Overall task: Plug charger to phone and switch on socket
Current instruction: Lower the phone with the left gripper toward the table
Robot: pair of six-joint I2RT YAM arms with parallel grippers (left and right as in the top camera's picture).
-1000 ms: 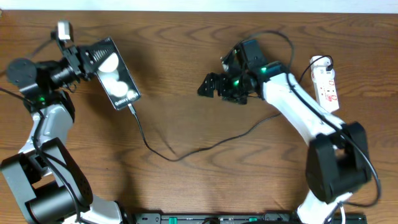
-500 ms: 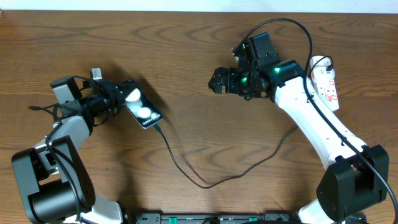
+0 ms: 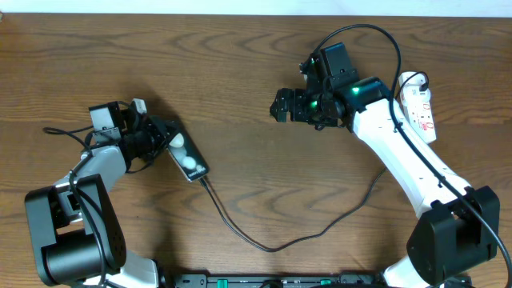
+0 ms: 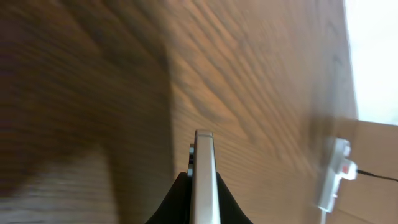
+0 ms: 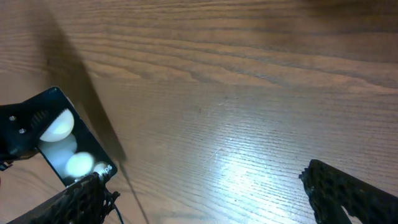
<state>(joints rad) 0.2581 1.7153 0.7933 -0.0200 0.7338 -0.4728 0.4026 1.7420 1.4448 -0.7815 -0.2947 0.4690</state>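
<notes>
The black phone (image 3: pixel 186 158) sits tilted at left, the thin black charger (image 3: pixel 272 249) joining its lower end. The white socket (image 3: pixel 419 108) lies far right.

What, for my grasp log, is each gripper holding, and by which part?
The left gripper pinches the phone across its two faces, at the end away from the charger. The right gripper is open and holds nothing.

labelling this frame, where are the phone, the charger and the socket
phone (image 3: pixel 188 160): overhead view, middle of its glossy face
charger (image 3: pixel 276 250): overhead view, lowest bend of the black cable
socket (image 3: pixel 422 110): overhead view, middle of the white strip body
</notes>
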